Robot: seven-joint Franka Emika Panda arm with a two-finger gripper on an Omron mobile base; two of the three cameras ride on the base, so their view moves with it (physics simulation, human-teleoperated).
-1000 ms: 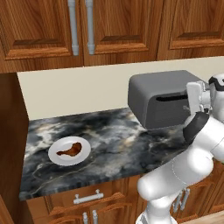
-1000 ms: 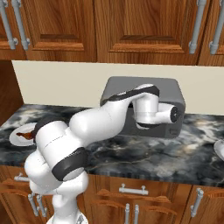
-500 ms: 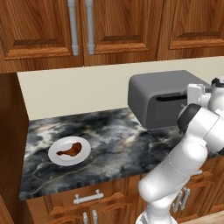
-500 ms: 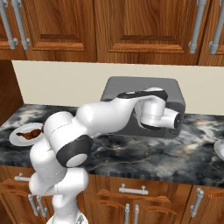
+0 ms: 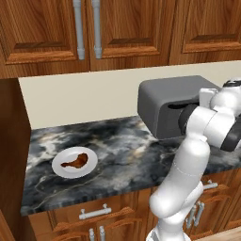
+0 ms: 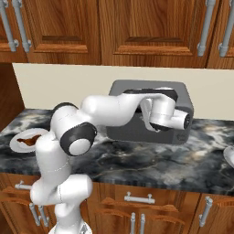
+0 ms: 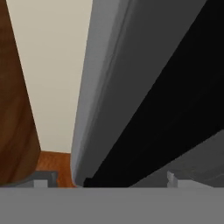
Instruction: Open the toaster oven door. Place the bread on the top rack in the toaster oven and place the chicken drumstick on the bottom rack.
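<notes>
The dark grey toaster oven stands on the counter's right, against the wall. Its toaster oven door stands upright against the front. My hand is right at the front's upper edge. In the hand view my gripper is open, its fingertips on either side of a grey rounded edge and a black gap, with nothing held. The chicken drumstick lies on a white plate at the counter's left. The bread is out of view. The top rack and bottom rack are hidden inside the oven.
The dark marble counter runs between plate and oven. Wooden wall cabinets hang above, and drawers sit below. A tall wooden panel closes the left end. Another white dish shows at the far right edge.
The arm's elbow and forearm have rolled round in front of the oven while the hand has stayed at the door's top edge. The jaws are still wide open.
</notes>
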